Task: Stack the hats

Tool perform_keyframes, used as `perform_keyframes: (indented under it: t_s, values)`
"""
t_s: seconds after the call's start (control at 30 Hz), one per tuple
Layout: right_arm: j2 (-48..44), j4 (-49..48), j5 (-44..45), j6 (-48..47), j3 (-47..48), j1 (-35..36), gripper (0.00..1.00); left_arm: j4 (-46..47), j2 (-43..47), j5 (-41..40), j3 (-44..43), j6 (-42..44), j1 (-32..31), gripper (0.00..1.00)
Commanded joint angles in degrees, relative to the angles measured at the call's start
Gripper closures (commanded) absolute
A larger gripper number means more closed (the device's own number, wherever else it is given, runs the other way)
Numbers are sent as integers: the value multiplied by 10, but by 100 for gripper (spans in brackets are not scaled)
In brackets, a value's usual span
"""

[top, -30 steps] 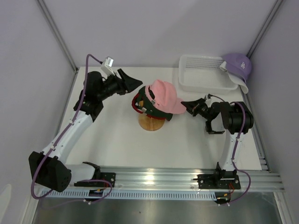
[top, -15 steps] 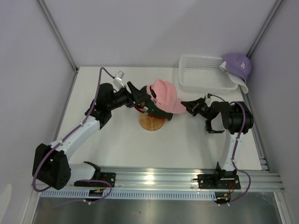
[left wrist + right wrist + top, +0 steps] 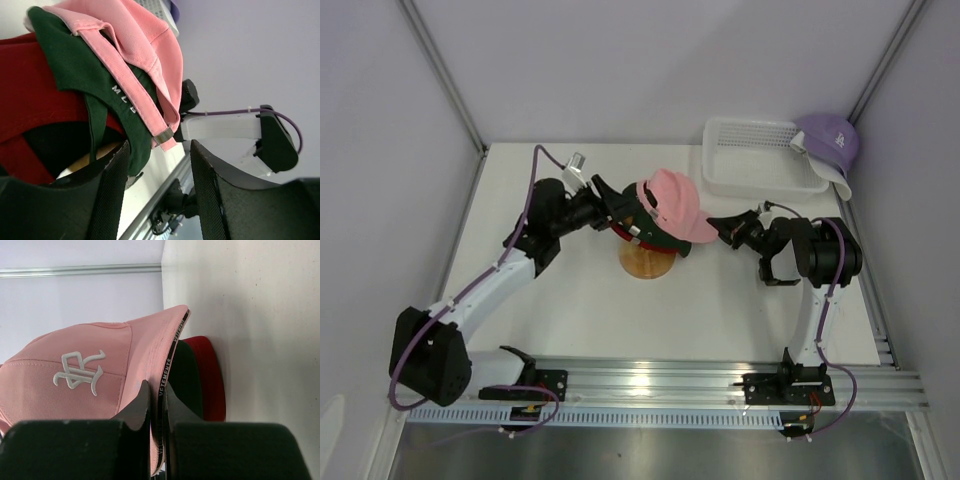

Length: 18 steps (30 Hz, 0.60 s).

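A pink cap [image 3: 672, 200] lies on top of a dark green cap [image 3: 663, 243] and a red cap [image 3: 617, 228], all stacked on the wooden stand [image 3: 645, 264]. My right gripper [image 3: 725, 226] is shut on the pink cap's brim [image 3: 150, 355]; the dark green brim [image 3: 187, 380] and red brim [image 3: 212, 380] lie just under it. My left gripper [image 3: 618, 205] is open at the back of the stack, its fingers [image 3: 112, 185] either side of the pink strap's end [image 3: 162, 135]. A lavender cap [image 3: 832, 138] rests at the back right, with a white cap's edge [image 3: 838, 183] beneath it.
A white mesh basket [image 3: 760, 187] stands at the back right, beside the lavender cap. The metal rail [image 3: 650, 380] with both arm bases runs along the near edge. Walls close in the table on the left, back and right.
My left gripper has swung from the back left in to the rear of the cap stack. The right gripper has held still on the pink brim.
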State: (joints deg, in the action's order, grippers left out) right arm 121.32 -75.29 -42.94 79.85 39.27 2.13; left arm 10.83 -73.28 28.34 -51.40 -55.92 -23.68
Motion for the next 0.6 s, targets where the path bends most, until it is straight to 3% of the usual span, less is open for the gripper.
perform_keyframes:
  t_s: [0.0,0.2,0.57]
  values:
    - [5,57,28,-81,0,10,100,-57,68,-66,-35,52,-11,44]
    - [-11,84,33,-95,12,23,100,-37,90,-54,-23,44,-13,43]
    - [-20,94,39,-96,13,29,100,72,22,-53,25,-23,-56,48]
